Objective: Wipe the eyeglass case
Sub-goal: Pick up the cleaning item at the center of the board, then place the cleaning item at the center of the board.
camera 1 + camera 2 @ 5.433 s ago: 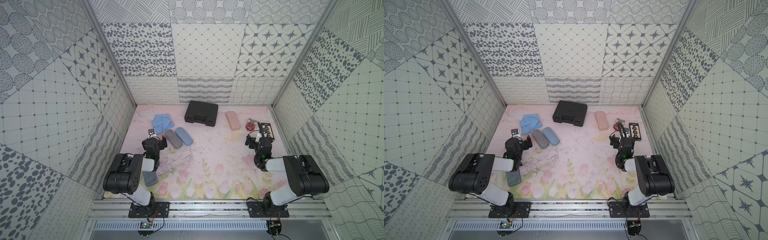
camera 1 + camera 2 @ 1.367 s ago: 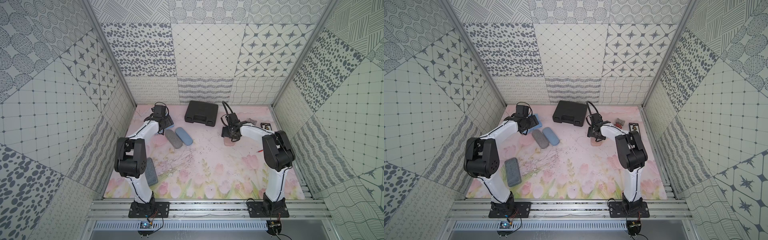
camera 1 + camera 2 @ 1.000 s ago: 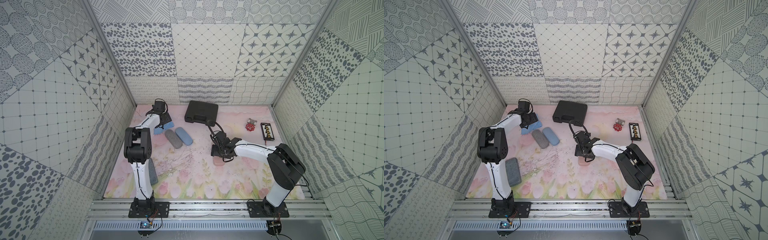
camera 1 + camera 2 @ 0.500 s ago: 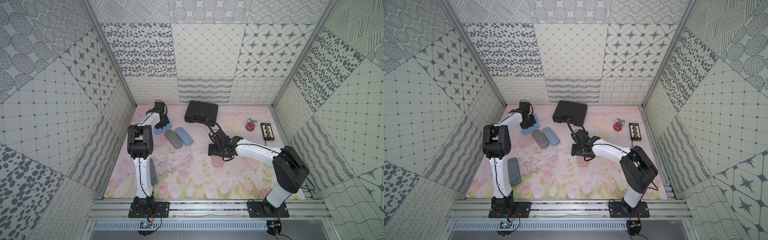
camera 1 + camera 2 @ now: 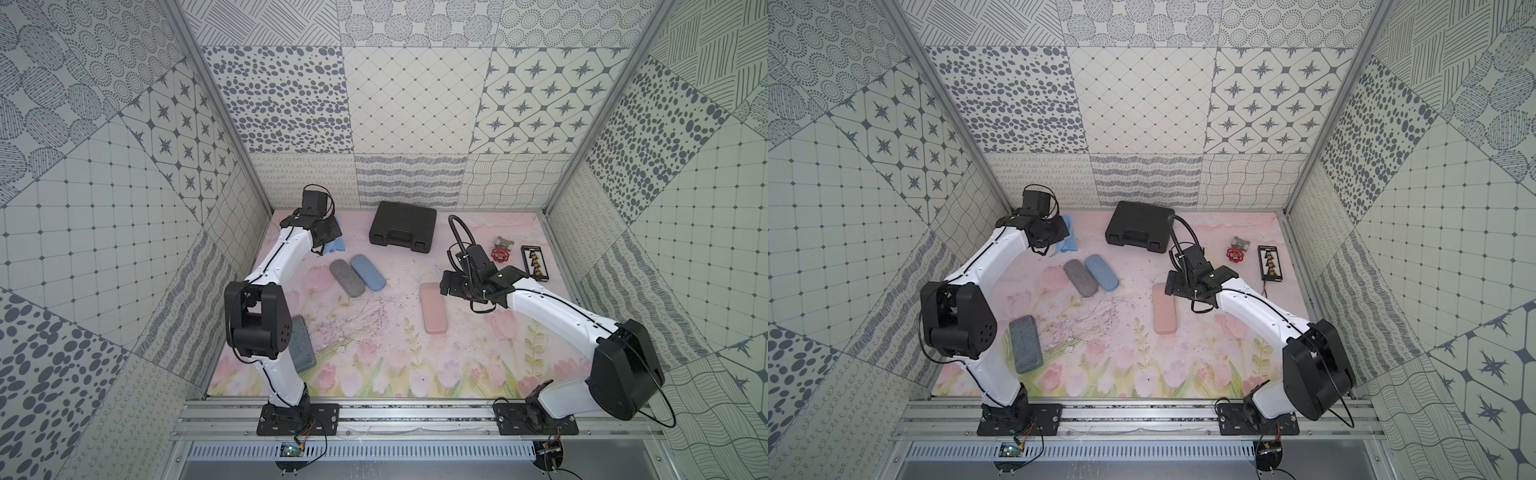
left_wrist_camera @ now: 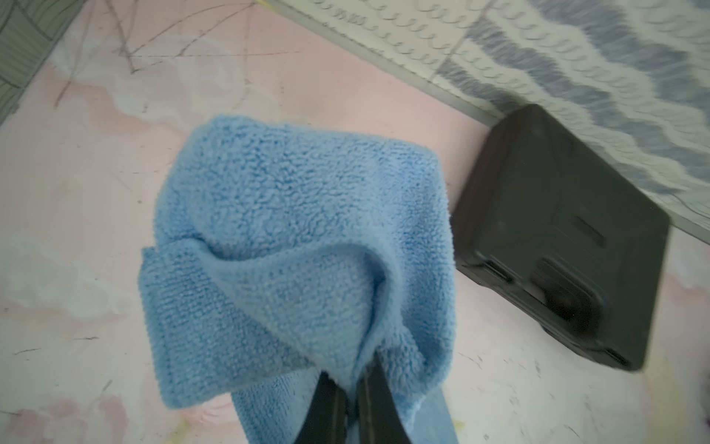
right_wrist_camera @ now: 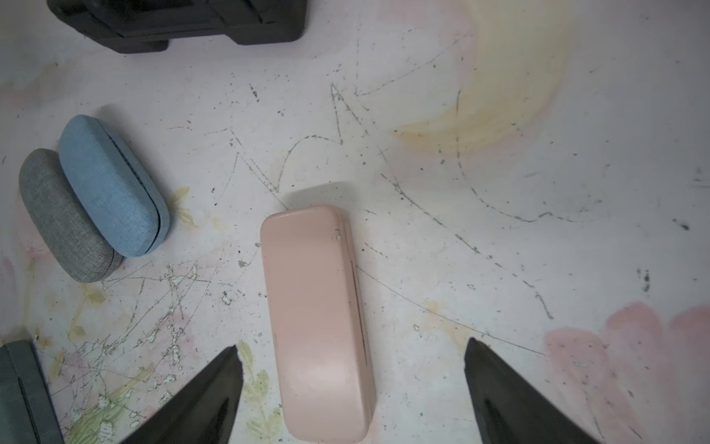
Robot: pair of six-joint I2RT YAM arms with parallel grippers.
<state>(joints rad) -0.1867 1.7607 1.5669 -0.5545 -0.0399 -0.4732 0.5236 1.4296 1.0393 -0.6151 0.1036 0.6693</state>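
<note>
Cloth, blue, is pinched tight in my left claw at the far-left corner. Only the left wrist view shows that grip, because my left arm hides it from above. My right claw hangs wide over the pink eyeglass case. Both top views show it lying flat mid-worktop, slightly right of centre.

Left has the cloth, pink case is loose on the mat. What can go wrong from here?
1. The left gripper pinches only one fold of the blue cloth; the rest is loose and may slip or bunch.
2. The pink case lies free below the open right gripper; a wipe would likely shove it.
3. The grey case and blue case lie between cloth and pink case; the loose cloth could drag them.
</note>
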